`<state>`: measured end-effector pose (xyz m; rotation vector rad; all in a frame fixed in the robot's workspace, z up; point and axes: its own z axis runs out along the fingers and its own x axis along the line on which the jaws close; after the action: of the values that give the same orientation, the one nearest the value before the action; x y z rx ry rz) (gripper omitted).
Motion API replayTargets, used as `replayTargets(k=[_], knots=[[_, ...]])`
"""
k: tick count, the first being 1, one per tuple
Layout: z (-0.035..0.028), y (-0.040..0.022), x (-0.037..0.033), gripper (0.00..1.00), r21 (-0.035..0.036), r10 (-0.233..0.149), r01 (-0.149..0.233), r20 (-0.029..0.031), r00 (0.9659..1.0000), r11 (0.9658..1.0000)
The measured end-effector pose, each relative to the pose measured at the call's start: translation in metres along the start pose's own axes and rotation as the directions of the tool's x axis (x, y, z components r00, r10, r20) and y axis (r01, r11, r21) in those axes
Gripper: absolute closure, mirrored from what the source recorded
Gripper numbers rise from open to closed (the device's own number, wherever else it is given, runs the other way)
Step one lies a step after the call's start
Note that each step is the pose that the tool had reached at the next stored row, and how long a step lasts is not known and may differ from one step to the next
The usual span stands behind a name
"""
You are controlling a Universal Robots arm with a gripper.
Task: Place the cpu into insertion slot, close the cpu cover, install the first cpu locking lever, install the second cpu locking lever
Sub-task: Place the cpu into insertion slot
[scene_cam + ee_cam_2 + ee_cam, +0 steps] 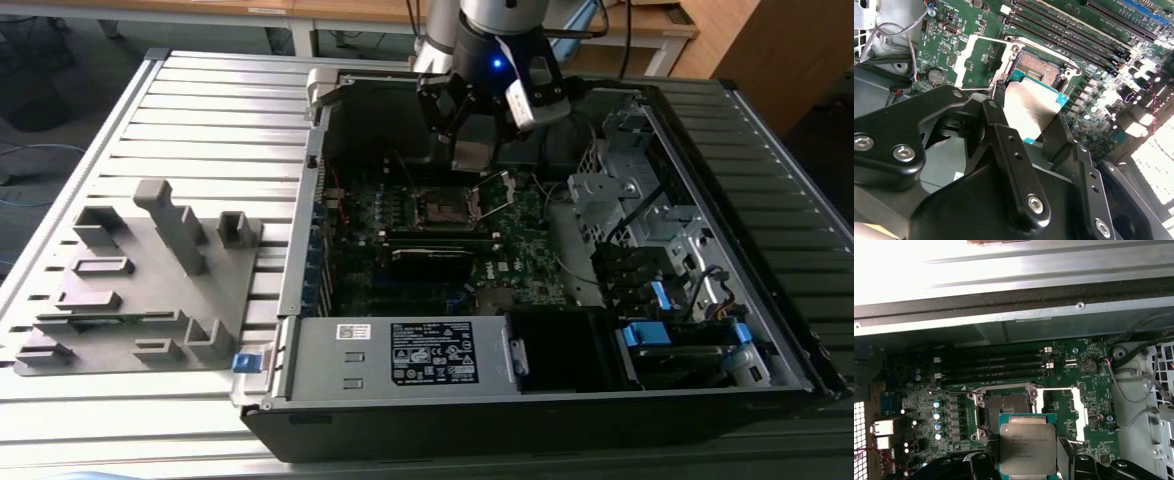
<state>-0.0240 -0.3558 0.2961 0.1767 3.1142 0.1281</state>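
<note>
Your black gripper (pixel 1023 466) has its fingers pinching the flat square silver-grey cpu (pixel 1028 447) by opposite edges, above the green motherboard (pixel 1064 375). Just beyond lies the square black insertion slot (pixel 1003 407), uncovered. The silvery metal-frame cpu cover (pixel 1080 412) stands open beside it.

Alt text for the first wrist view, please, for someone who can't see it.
The gripper holds the cpu, silver top to the camera, close to the open insertion slot on the motherboard. The cpu cover lies swung open beside the slot; memory slots run between the slot and the metal case wall.
</note>
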Motion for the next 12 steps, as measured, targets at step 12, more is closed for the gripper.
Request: replayTargets(k=[12], knots=[[0.0022, -0.0004, 0.0019, 0.46, -0.0004, 0.000, 0.000, 0.0013, 1.0000, 1.0000]])
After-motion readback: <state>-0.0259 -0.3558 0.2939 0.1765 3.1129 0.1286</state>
